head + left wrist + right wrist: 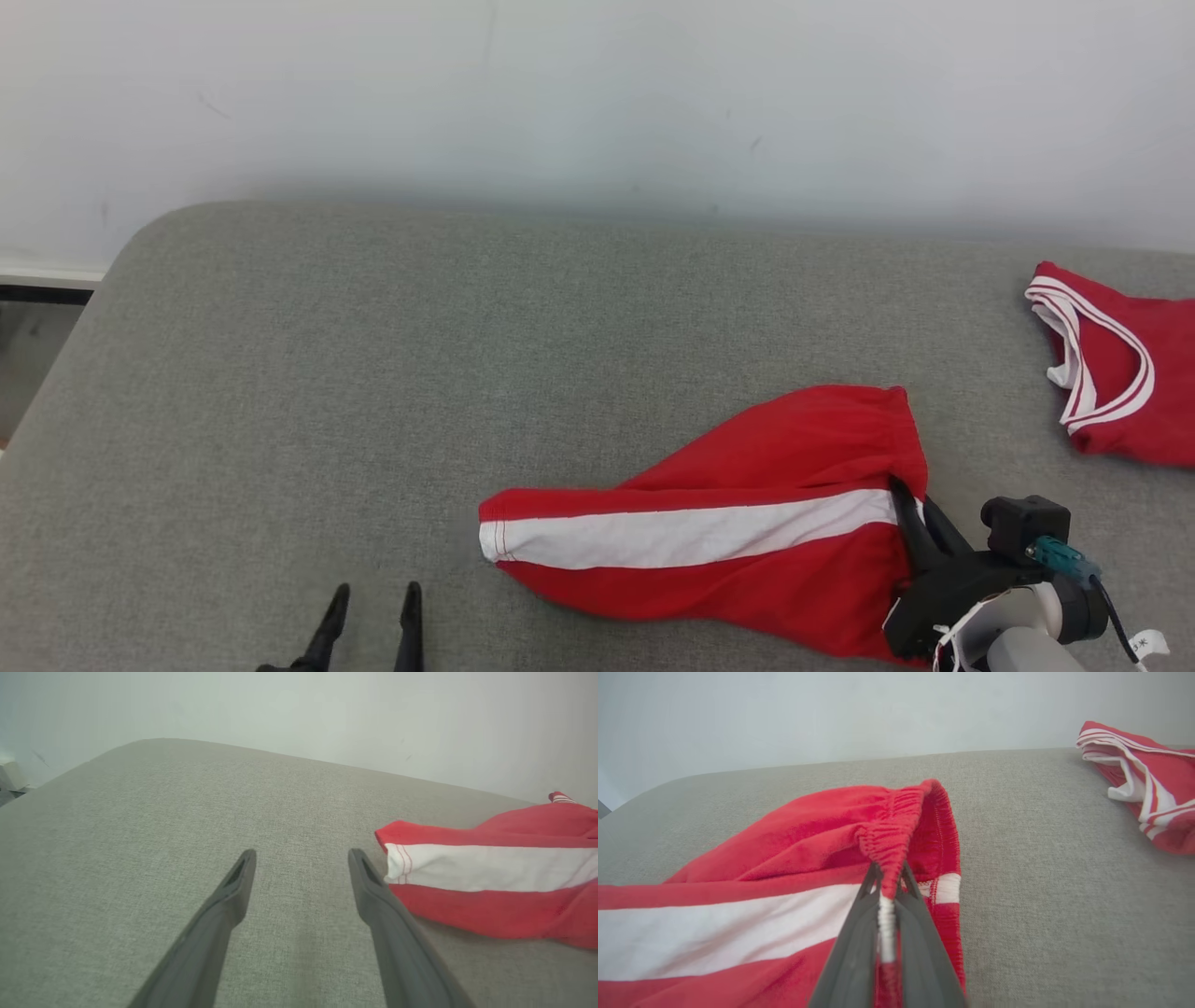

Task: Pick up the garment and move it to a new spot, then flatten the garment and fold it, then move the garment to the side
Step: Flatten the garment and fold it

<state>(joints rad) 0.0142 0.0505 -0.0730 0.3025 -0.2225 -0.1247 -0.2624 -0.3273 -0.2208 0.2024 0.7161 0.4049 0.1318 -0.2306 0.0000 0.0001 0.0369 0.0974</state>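
Observation:
The garment is a pair of red shorts (747,523) with a white side stripe, lying on the grey cushioned surface (373,373) toward the lower right. My right gripper (910,499) is shut on the elastic waistband (889,835) at the shorts' right end; the bunched band sits pinched between the fingers (859,933). My left gripper (372,597) stands open at the bottom edge, left of the shorts' leg hem (397,858), with nothing between its fingers (224,905).
A second red garment with white trim (1120,373) lies at the right edge of the surface (1139,784). A pale wall (597,93) runs behind. The surface's rounded left corner drops off to a dark gap (37,317).

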